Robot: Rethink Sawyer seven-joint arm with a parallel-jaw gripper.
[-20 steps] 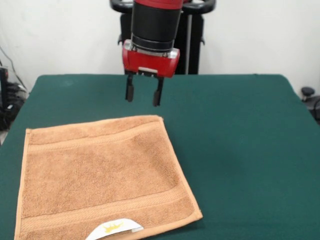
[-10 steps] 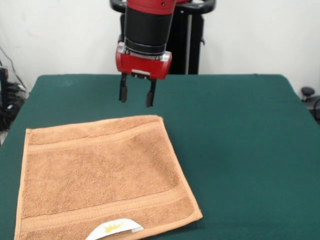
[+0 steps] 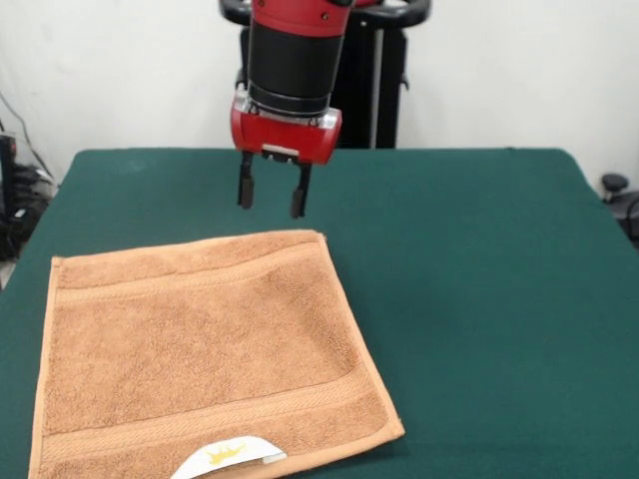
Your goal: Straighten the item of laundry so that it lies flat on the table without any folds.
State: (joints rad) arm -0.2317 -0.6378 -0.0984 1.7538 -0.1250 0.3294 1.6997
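Observation:
The orange-tan towel (image 3: 205,354) lies spread flat on the dark green table (image 3: 479,299) at the near left. Its border bands run across it, and its white label with a gold crown (image 3: 228,457) sits at the near edge. No folds show, though its near-left part runs out of the picture. My gripper (image 3: 271,204) hangs above the table just beyond the towel's far right corner. It is open and empty, and it touches nothing.
The robot's black pedestal (image 3: 384,90) stands behind the table's far edge. Cables and dark equipment (image 3: 15,200) sit off the table's left side. A small black object (image 3: 614,185) shows off the right edge.
The gripper has moved a little to the left in the picture, staying open above the table. The towel has not moved.

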